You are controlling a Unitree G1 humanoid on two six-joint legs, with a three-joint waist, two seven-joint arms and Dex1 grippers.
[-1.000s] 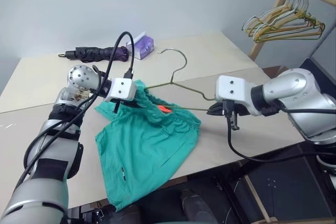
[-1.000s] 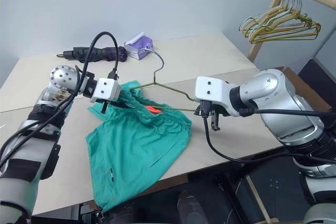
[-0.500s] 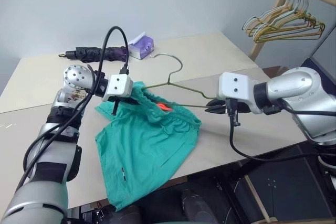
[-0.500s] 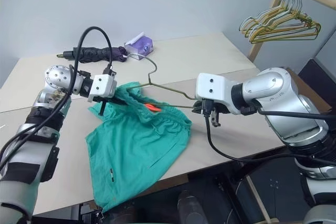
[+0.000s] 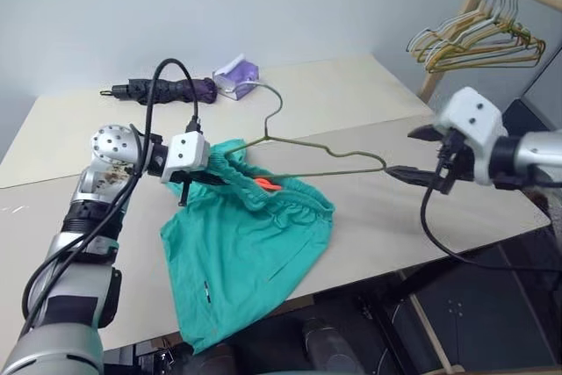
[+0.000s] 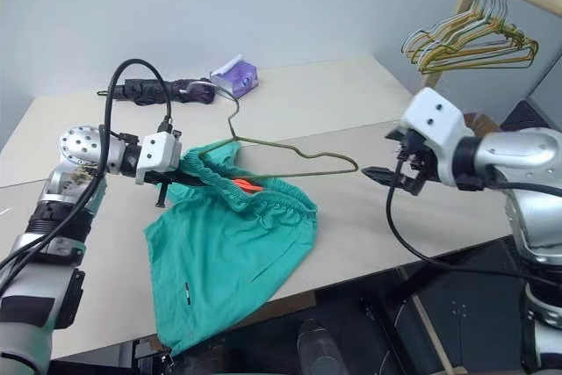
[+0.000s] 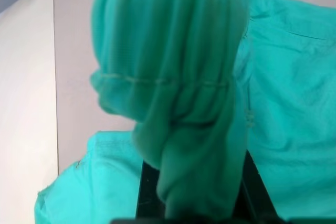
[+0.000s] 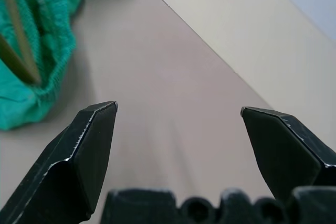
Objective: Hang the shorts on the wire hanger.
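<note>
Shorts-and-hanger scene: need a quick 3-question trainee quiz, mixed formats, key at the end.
1. True or false: the right tool is closed on the wire hanger.
2. What does the left tool hold? A) the folded umbrella B) the waistband of the shorts C) the hanger's hook
3. Fill in: beyond the hanger's hook, beside the folded umbrella, sits a purple ____.

Key:
1. False. Its jaws stand wide open, just off the hanger's right end.
2. B. The left wrist view shows gathered teal fabric pinched between the fingers.
3. Tissue pack.
</note>
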